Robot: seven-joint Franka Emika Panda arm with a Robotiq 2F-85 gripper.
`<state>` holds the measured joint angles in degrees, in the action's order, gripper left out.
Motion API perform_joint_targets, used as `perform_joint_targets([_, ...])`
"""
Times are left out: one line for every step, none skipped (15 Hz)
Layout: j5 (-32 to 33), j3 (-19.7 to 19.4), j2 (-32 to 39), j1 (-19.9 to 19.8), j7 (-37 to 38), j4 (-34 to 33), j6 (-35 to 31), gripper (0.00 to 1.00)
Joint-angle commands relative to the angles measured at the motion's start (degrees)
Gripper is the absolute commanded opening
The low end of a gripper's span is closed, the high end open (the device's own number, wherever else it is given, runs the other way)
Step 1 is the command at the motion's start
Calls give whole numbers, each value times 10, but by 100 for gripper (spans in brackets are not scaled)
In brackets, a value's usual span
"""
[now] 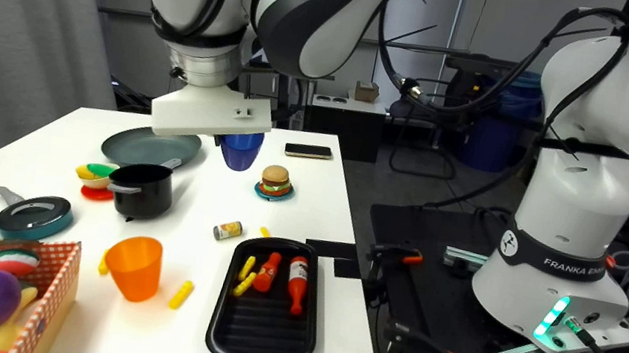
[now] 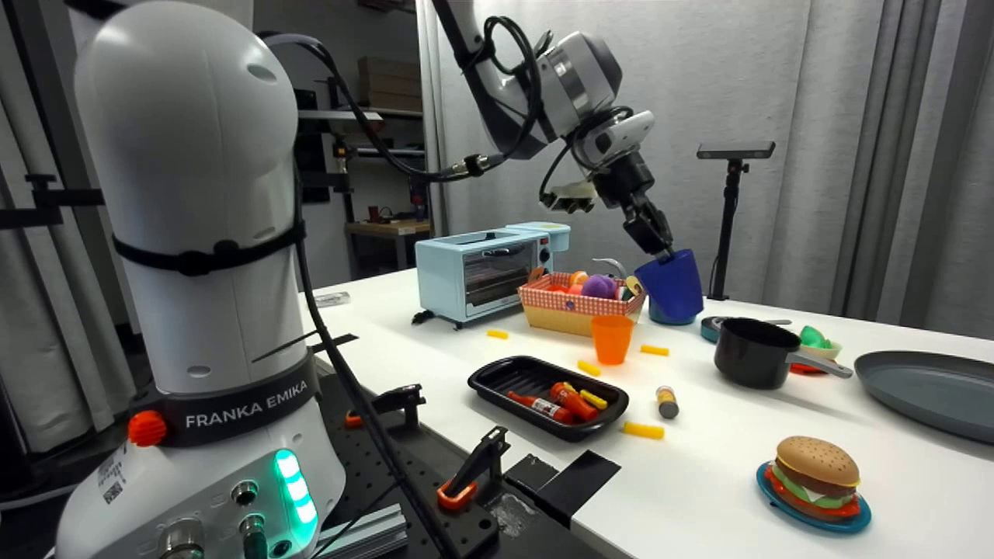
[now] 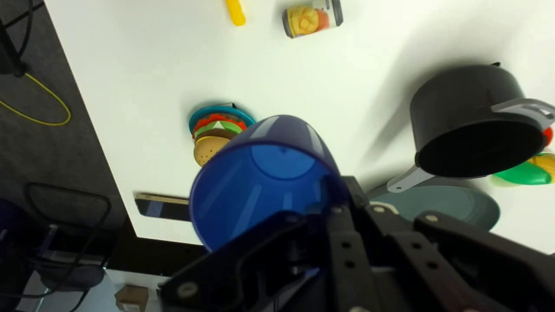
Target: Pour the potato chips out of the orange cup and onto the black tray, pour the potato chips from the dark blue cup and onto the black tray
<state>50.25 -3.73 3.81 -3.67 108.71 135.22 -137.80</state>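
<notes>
My gripper point(image 3: 349, 190) is shut on the wall of the dark blue cup point(image 3: 264, 173), one finger inside it. The cup is held above the table, and its visible inside in the wrist view shows only bare blue plastic. The cup also shows in both exterior views point(image 1: 240, 149) point(image 2: 674, 287). The orange cup point(image 1: 135, 268) stands on the table beside the black tray point(image 1: 258, 348); I see no chips in it. Yellow chips point(image 1: 244, 284) lie in the tray with two red bottles point(image 1: 268, 272). More yellow chips point(image 1: 181, 295) lie loose on the table.
A black pot point(image 1: 142, 191), a grey pan point(image 1: 151, 148), a toy burger point(image 2: 817, 481), a small can point(image 1: 228, 230) and a phone point(image 1: 308, 151) are on the table. A checked basket point(image 2: 575, 310) of toys and a toaster oven point(image 2: 481, 272) stand on the table too.
</notes>
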Motion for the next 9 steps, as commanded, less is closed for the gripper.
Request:
perform_joint_targets([-1,-33,68,-25,-20,-45,-53,1])
perform_joint_targets([-4,-43,87,-31,-28,-58,-64,1])
perform_joint_targets([-9,-51,103,-36,-36,-70,-72,1])
perform_joint_targets([-10,-58,121,-39,-43,-84,-80,1])
perform_joint_targets([-10,-65,136,-40,-46,-98,-83,1])
perform_joint_targets([-11,-71,152,-43,-53,-112,-91,1])
perform_joint_targets([-13,-78,166,-44,-54,-126,-95,1])
perform_joint_targets([-19,-82,179,-46,-55,-139,-100,1])
perform_joint_targets([-40,-81,190,-52,-64,-147,-108,1])
